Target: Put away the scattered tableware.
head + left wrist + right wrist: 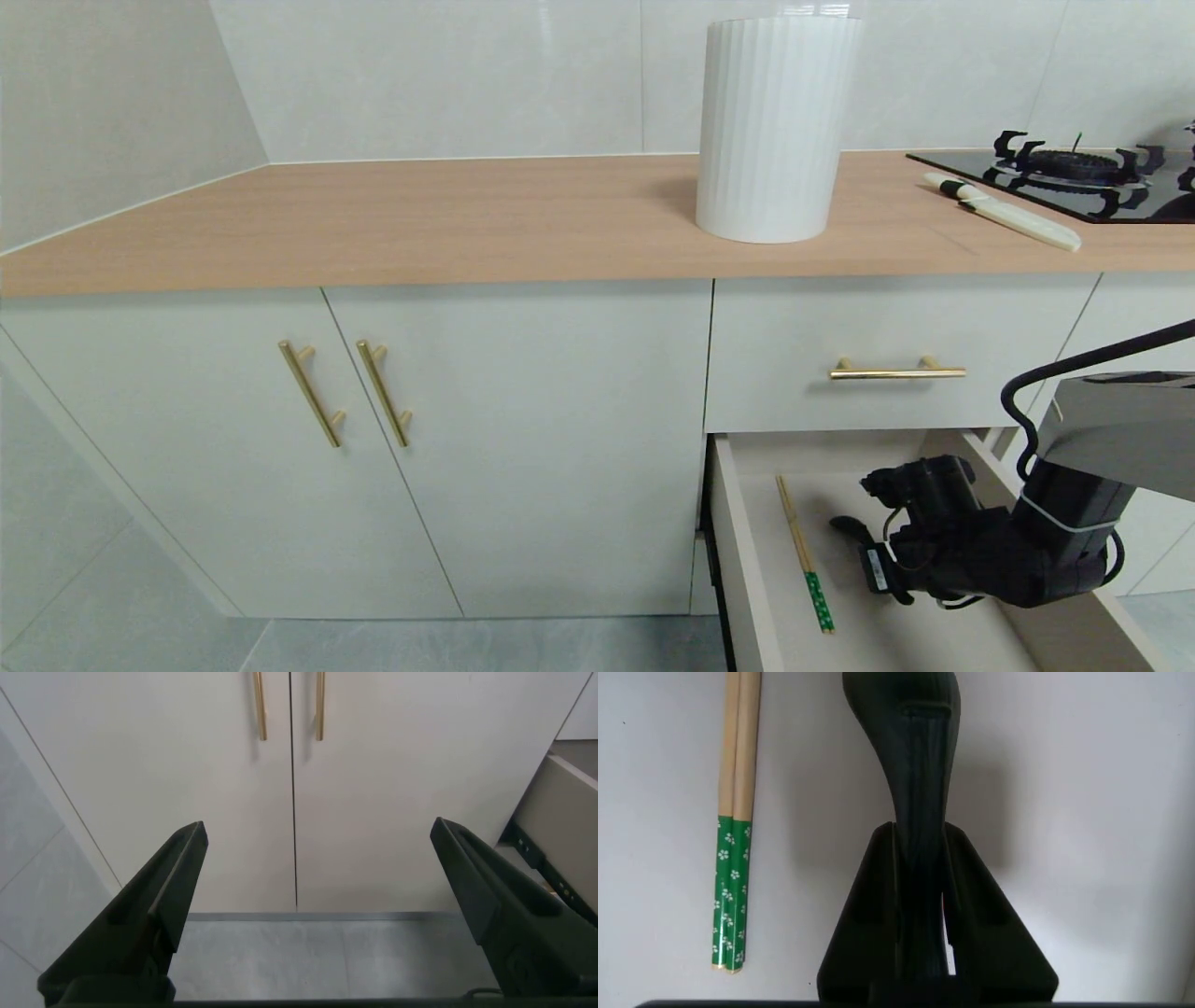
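- The open drawer (739,523) is pulled out below a shut drawer front with a brass handle (897,372).
- Right gripper (873,553) sits low inside the drawer, its fingers opening around the handle of a black spoon (910,728); the spoon's bowl points toward the drawer's back.
- A pair of wooden chopsticks (803,558) with green flowered ends lies on the drawer floor, just beside the spoon, toward the drawer's left wall.
- A knife (1013,217) with a cream blade lies on the countertop (420,224) above the drawer, beside the gas hob (1074,177).
- A white ribbed canister (775,126) stands on the countertop above the drawer.
- Left gripper (318,835) is spread wide, holding nothing, facing the double cabinet doors (392,812) left of the drawer.
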